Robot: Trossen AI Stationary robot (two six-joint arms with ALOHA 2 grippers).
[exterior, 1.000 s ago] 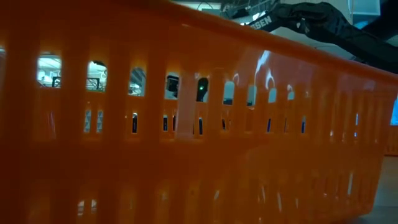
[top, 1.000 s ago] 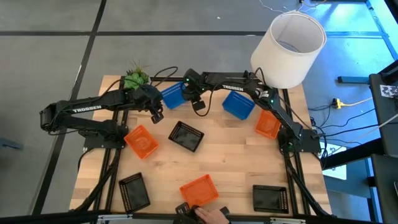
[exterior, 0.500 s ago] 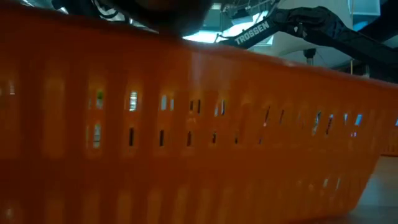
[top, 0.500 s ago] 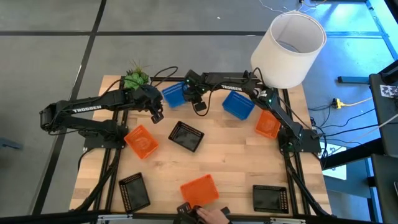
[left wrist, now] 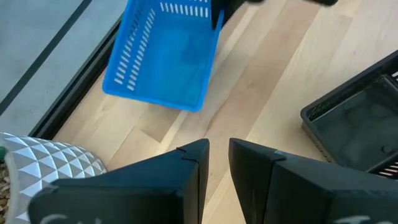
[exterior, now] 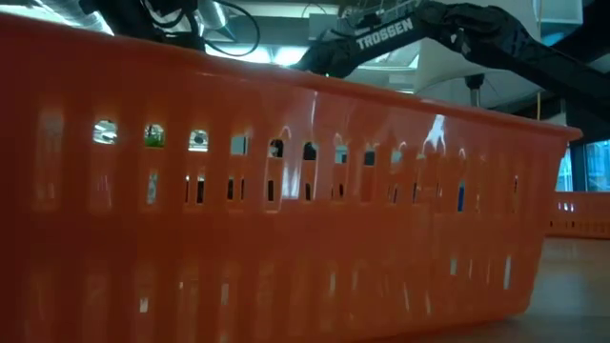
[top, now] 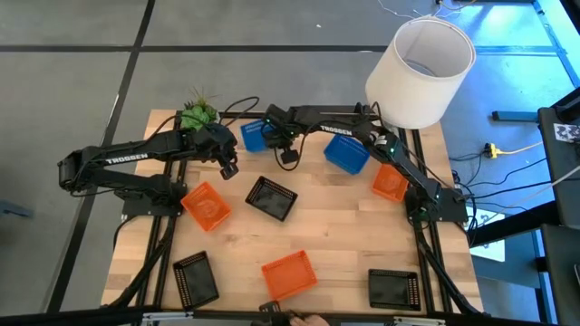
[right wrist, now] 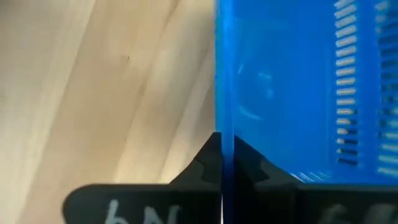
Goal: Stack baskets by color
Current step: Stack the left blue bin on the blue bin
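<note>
I can read the brand TROSSEN in white capitals on the left arm (top: 127,159), along its long dark link in the high view. The same word stands on the right arm (exterior: 386,34) in the low view, running up the link above the near orange basket (exterior: 286,210) (the lettering there is sharp enough to spell out whole). On the right arm in the high view the white lettering reads TROSSEN too. In the right wrist view pale handwritten strokes show on the gripper body, but I cannot make them out.
</note>
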